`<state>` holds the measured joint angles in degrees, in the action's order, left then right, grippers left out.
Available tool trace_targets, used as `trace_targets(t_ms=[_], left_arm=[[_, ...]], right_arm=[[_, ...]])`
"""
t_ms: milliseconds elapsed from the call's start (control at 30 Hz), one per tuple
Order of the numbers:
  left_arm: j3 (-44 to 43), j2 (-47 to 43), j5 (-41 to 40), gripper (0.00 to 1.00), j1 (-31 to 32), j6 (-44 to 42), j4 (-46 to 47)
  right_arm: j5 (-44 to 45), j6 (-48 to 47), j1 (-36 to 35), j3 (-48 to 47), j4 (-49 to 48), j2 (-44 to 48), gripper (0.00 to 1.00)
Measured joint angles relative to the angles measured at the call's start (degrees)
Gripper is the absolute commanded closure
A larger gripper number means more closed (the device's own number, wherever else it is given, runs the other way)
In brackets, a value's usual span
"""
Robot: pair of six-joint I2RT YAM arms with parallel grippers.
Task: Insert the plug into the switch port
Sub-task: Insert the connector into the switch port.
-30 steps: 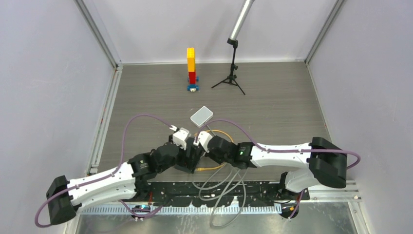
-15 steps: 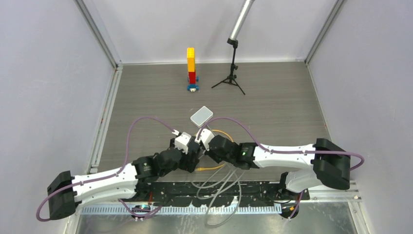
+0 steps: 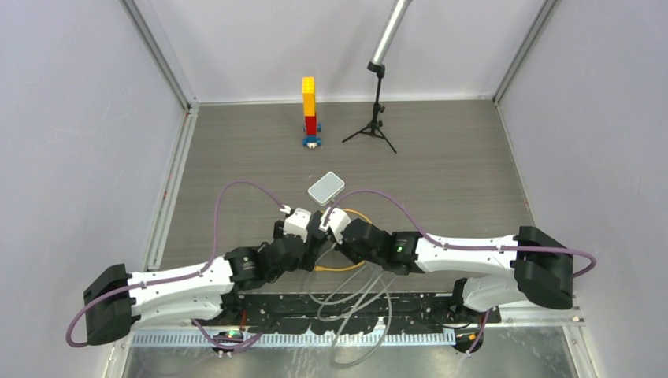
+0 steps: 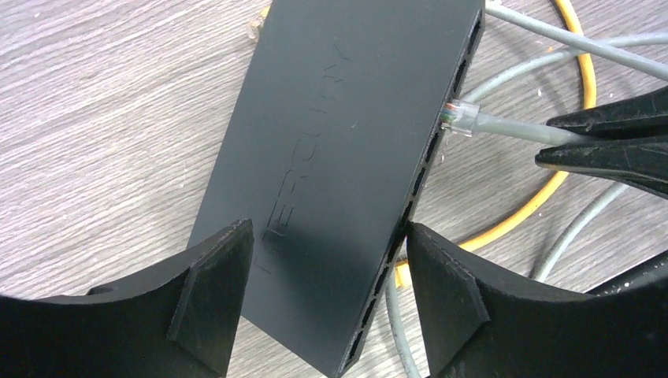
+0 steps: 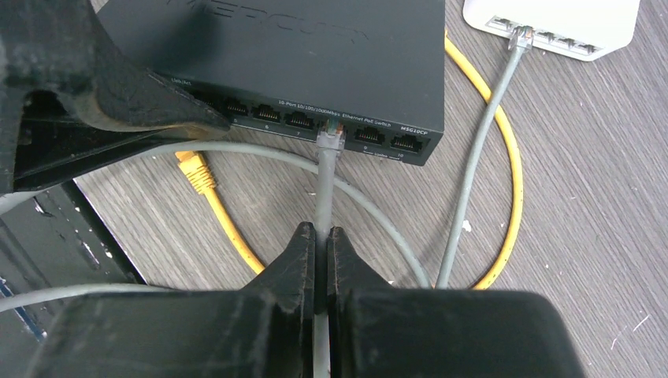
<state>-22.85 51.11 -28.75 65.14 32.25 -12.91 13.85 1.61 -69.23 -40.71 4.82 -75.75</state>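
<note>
A black switch (image 4: 339, 142) lies flat on the wood table, its row of ports (image 5: 315, 118) facing my right gripper. My right gripper (image 5: 321, 232) is shut on a grey cable (image 5: 324, 189) a short way behind its clear plug (image 5: 330, 135). The plug's tip is at the mouth of one port of the black switch, most of its body outside. The same plug (image 4: 461, 120) shows in the left wrist view. My left gripper (image 4: 327, 228) is open, one finger close on each long side of the black switch. A small white box (image 5: 551, 20) with ports holds another grey cable's plug.
A yellow cable (image 5: 512, 181) loops on the table, its loose plug (image 5: 193, 169) near the switch. Grey cables run back toward the arm bases. In the top view the white box (image 3: 326, 187) lies just beyond both wrists. A brick tower (image 3: 309, 110) and a tripod (image 3: 376, 118) stand at the back.
Both wrists have stayed in nearly the same place. The left jaws have narrowed slightly around the black switch. The right gripper stays shut on the cable.
</note>
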Motion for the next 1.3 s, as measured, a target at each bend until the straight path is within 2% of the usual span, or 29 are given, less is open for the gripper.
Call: trace_targets(t_ms=[200, 300, 600, 767, 833, 967, 1000, 1033, 1067, 1133, 1300], left_arm=[[-1.16, 1.09, -0.79, 0.22, 0.02, 0.72, -1.2], [-1.16, -1.57, -0.59, 0.22, 0.0, 0.24, -1.81], [-1.4, -27.82, -2.36, 0.23, 0.0, 1.51, -6.4], [-2.45, -30.29, -8.74, 0.24, -0.02, 6.49, -14.45], [-2.47, -30.21, -10.67, 0.24, -0.02, 8.0, -16.85], [-2.64, -28.57, -13.31, 0.23, -0.02, 11.04, -20.02], [-2.8, -27.96, -13.7, 0.23, -0.02, 11.54, -20.65], [-2.95, -27.47, -14.01, 0.22, -0.02, 12.2, -21.22], [-3.04, -27.26, -14.27, 0.22, -0.02, 12.57, -21.7], [-3.08, -27.34, -14.75, 0.22, -0.02, 13.05, -22.18], [-3.08, -29.42, -15.78, 0.2, -0.02, 13.86, -23.3]], right_arm=[[-0.22, 0.07, 0.09, 0.15, -0.28, -0.04, 1.0], [-0.15, -0.48, 0.09, 0.28, -1.79, -1.01, 1.0], [-3.04, -4.22, 2.1, -0.96, -9.88, -9.94, 1.0], [-7.96, -5.57, 5.49, -6.29, -14.51, -18.62, 0.99], [-10.1, -6.1, 7.19, -8.24, -16.55, -21.59, 0.93], [-14.29, -7.23, 10.67, -13.18, -18.05, -26.8, 0.74], [-14.86, -7.43, 11.17, -14.12, -18.4, -27.65, 0.67], [-15.28, -7.58, 11.72, -14.78, -18.8, -28.17, 0.54], [-15.56, -7.58, 12.15, -15.21, -19.08, -28.26, 0.48], [-16.02, -8.0, 12.72, -16.13, -19.52, -28.24, 0.43], [-16.74, -8.83, 12.72, -17.14, -19.1, -27.67, 0.41]])
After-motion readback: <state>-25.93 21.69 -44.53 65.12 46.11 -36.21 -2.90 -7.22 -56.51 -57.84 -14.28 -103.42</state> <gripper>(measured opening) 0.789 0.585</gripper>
